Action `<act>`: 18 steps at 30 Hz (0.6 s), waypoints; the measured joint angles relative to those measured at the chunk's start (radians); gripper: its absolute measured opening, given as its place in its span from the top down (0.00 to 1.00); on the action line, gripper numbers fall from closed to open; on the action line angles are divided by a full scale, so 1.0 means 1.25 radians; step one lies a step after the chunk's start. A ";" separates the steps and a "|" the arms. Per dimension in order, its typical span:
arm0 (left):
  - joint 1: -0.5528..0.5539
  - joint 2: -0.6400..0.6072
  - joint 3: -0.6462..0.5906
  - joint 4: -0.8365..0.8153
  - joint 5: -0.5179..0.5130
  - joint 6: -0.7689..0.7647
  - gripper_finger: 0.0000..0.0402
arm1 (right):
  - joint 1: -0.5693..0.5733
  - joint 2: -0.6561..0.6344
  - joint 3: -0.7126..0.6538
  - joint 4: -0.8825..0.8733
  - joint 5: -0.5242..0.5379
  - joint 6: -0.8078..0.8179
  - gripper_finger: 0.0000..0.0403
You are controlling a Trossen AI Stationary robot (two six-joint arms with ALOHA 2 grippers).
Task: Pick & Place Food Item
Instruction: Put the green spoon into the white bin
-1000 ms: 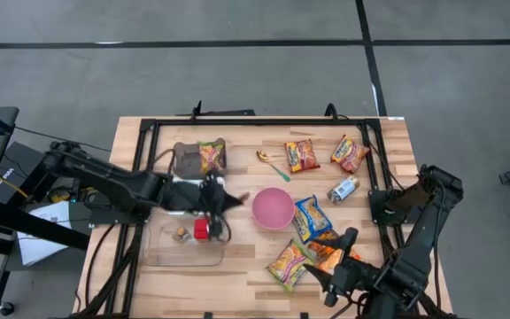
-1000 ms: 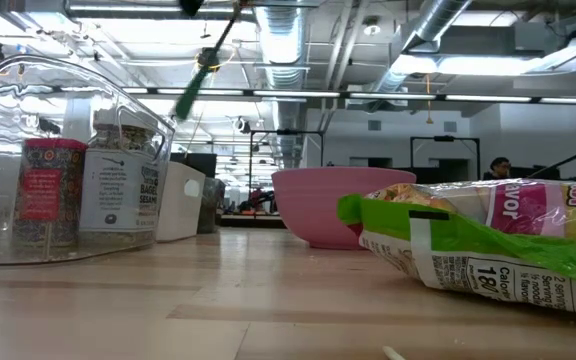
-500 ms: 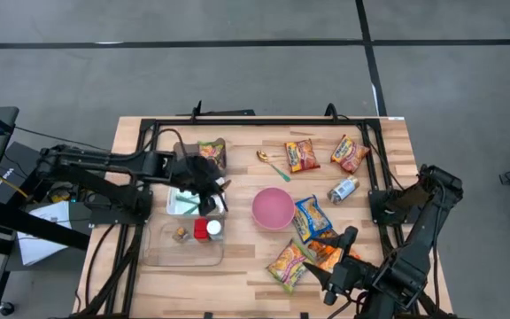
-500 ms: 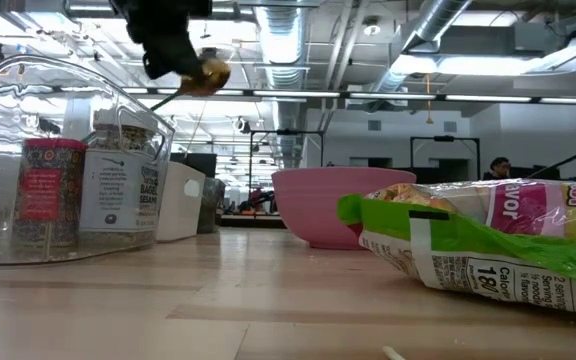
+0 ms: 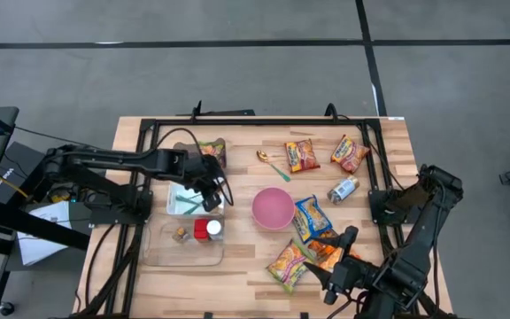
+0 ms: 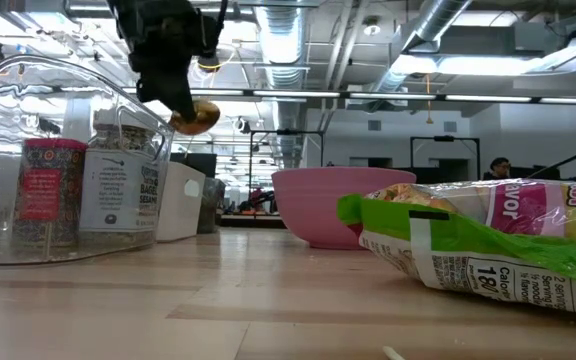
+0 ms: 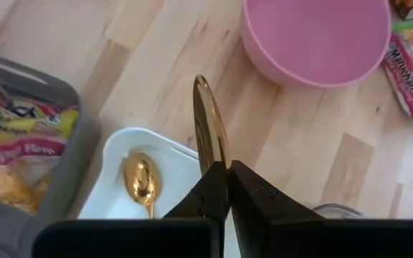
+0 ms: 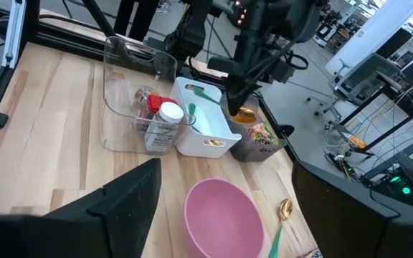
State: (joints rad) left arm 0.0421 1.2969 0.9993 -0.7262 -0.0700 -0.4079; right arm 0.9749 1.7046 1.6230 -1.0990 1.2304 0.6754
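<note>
Wooden worktop: pale planks inside a black frame, carrying every item beneath and around the jaws.
Left jaws: closed on the handle of a gold spoon, whose bowl stands out past the fingertips; they hang directly over the white tray.
Right jaws: parked at the near right corner of the worktop, well apart from the left jaws; they are open.
Clear bin: transparent plastic, just beside the white tray, holding spice jars.
White tray: straight below the left jaws; a second gold spoon and a green-handled utensil already lie in it.
Grey tray: next to the white tray, holding a yellow snack bag.
Pink bowl: ahead of the left jaws, past the spoon's tip, on bare wood.
Snack packets: scattered beyond the bowl, well apart from the left jaws; a small bottle lies among them.
Loose spoon: gold bowl, green handle, lying on the worktop beside the far packets.
Handling: the held spoon looks stiff, light, polished metal, so likely slippery; the narrow handle is the sound place to pinch, as now.
Writing: the yellow bag seems to read "Flavor"; the packet close to the low camera shows "Calorie" and "Servings"; a jar label seems to read "Bagel" and "Sesame".
</note>
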 joint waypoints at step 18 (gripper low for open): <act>0.012 0.024 -0.092 0.057 -0.008 -0.107 0.99 | 0.000 0.000 0.000 -0.012 -0.021 0.006 0.24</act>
State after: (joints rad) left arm 0.0574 1.3266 0.8846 -0.6548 -0.0801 -0.5412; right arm 0.9749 1.7042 1.6230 -1.1141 1.2037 0.6827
